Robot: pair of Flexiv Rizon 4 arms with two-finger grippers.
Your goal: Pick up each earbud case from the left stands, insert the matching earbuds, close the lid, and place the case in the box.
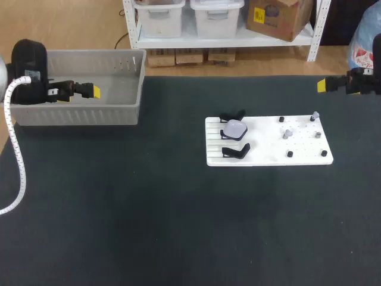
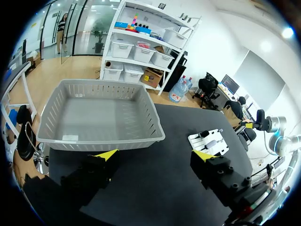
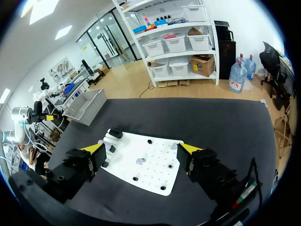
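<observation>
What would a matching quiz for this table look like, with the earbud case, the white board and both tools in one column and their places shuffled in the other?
Things:
1. earbud case
2. white board
3. left tool
4. right tool

Places:
A. by the grey box
B. near the table's far right edge
C. on a black stand
D. flat on the dark table, right of centre

Pairs: 1-C, 2-D, 3-A, 4-B.
</observation>
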